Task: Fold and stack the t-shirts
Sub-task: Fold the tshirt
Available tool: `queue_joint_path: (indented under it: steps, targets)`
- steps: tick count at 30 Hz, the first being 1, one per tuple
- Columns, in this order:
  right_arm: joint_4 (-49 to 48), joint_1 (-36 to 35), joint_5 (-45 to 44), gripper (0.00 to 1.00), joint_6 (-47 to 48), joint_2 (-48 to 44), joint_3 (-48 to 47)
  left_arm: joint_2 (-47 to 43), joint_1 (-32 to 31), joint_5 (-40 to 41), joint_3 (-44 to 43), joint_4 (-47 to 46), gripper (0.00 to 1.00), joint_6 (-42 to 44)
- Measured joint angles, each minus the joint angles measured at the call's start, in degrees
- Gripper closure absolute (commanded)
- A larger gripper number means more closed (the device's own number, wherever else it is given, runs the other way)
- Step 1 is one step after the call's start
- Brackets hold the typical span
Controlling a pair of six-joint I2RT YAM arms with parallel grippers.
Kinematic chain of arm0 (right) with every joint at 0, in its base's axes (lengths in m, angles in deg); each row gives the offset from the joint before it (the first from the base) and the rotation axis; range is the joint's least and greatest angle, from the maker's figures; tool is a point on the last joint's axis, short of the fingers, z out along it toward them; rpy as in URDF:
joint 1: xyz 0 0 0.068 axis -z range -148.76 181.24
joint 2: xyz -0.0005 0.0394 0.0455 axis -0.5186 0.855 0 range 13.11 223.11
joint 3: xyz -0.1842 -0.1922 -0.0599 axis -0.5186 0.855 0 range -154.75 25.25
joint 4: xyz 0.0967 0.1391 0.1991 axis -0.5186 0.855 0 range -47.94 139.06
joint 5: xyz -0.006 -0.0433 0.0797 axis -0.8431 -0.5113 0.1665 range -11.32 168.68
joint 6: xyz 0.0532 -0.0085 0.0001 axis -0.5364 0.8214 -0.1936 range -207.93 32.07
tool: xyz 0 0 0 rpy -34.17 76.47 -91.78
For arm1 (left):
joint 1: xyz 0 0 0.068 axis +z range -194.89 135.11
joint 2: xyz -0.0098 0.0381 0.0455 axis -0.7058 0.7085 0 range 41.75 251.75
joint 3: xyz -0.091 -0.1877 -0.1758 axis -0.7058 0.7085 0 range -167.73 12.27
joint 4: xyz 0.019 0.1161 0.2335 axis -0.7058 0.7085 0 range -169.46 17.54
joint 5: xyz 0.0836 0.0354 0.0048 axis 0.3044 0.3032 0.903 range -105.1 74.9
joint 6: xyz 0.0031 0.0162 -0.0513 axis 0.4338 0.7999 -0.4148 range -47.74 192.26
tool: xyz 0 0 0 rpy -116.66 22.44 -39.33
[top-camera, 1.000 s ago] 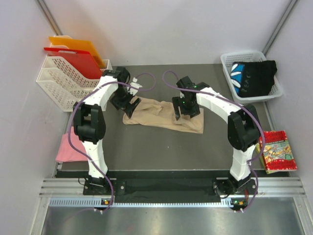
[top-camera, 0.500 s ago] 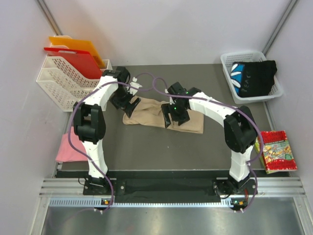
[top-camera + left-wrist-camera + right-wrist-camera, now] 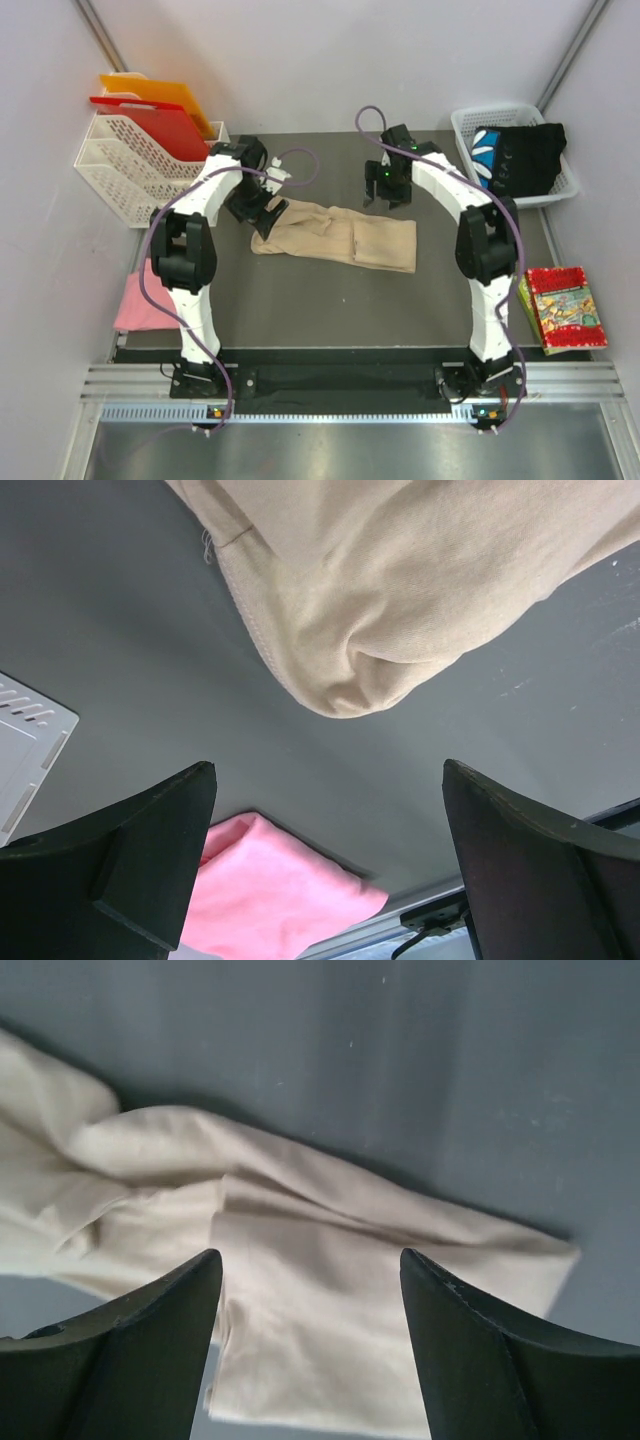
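Ahead of parted jaws, beige t-shirt (image 3: 335,236), ungripped

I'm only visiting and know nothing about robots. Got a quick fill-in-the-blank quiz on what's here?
1. The black shirt sits in the white ___.
2. The pink shirt lies at the table's ___ edge.
3. By the beige shirt, the left claw and right claw are both ___, gripping nothing.
Missing words: basket; left; open.

Central t-shirt (image 3: 335,235) left of basket (image 3: 463,135)
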Motion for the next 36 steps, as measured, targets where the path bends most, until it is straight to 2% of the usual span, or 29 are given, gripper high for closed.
queue_joint_path:
  steps: [6, 10, 15, 16, 18, 19, 23, 36]
  targets:
    - [2.10, -2.49, -0.92, 0.29, 0.63, 8.33, -1.53, -0.04, -0.48, 0.02, 0.00, -0.02, 0.01, -0.13]
    - [2.56, -3.54, -1.20, 0.32, 1.36, 8.46, -0.55, -0.59, -0.57, 0.42, 0.39, -0.09, 0.01, -0.13]
    - [2.10, -3.63, -1.88, 0.50, 2.01, 8.46, 0.37, -0.74, -0.57, 0.63, 0.39, -0.13, 0.01, -0.15]
    - [1.99, -3.58, -2.12, 0.58, 2.19, 8.35, 0.61, -0.74, -0.57, 0.63, 0.39, -0.13, 0.01, -0.15]
    - [1.99, -3.56, -3.10, 0.67, 2.67, 8.26, 0.96, -0.74, -0.57, 0.63, 0.39, -0.13, 0.01, -0.15]
    - [2.08, -3.56, -3.74, 0.76, 2.89, 8.26, 0.96, -0.74, -0.57, 0.63, 0.39, -0.11, 0.01, -0.15]
    - [2.34, -3.48, -5.18, 0.92, 3.19, 8.26, 0.98, -0.74, -0.57, 0.63, 0.39, -0.11, 0.01, -0.15]
    - [3.61, -2.91, -7.13, 0.94, 3.10, 8.24, -2.05, -0.74, -1.31, 0.59, 0.42, -0.13, 0.01, -0.20]
